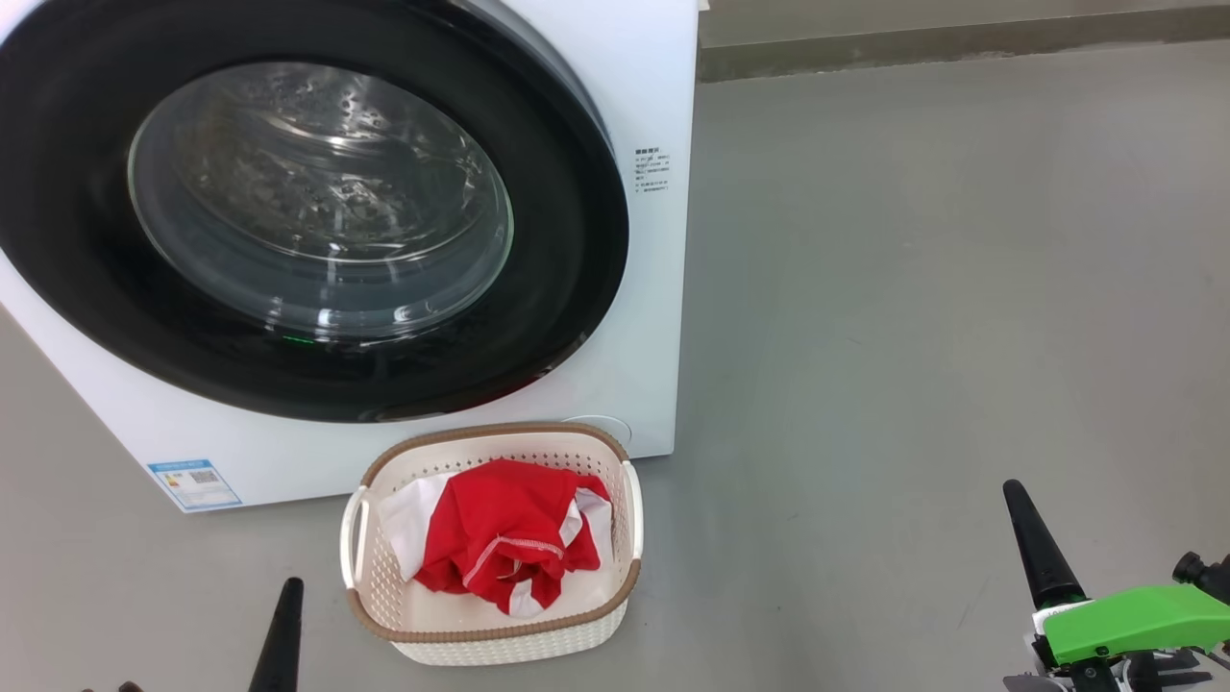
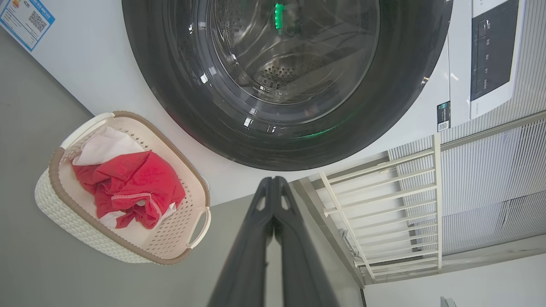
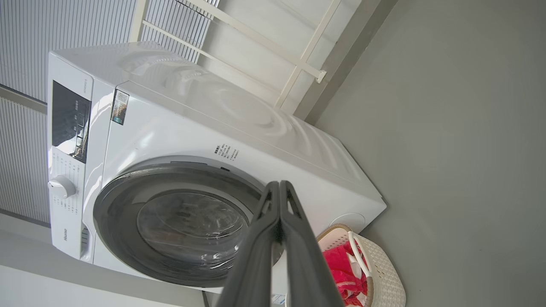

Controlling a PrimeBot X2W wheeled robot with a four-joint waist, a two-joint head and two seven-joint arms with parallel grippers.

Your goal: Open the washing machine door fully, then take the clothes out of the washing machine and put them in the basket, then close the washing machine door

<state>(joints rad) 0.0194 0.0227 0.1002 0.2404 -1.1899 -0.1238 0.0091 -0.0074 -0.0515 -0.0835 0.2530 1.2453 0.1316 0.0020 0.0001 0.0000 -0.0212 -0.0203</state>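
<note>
The washing machine (image 1: 658,86) stands white at the upper left, its door (image 1: 317,202) lying flat against the front; dark steel drum shows through the glass. In front of it on the floor sits the basket (image 1: 384,615) with the red and white clothes (image 1: 500,538) heaped inside. My left gripper (image 1: 288,588) is shut and empty, just left of the basket. My right gripper (image 1: 1017,495) is shut and empty, far to the right over bare floor. In the left wrist view the closed left gripper (image 2: 273,180) points at the door (image 2: 281,64), with basket (image 2: 55,170) and clothes (image 2: 132,183) beside it.
Grey floor (image 1: 913,288) stretches to the right of the machine up to a wall base (image 1: 961,43). A white railing (image 2: 384,204) and ribbed wall stand behind the machine. The control panel (image 3: 70,121) and dial (image 3: 62,186) are on the machine's top front.
</note>
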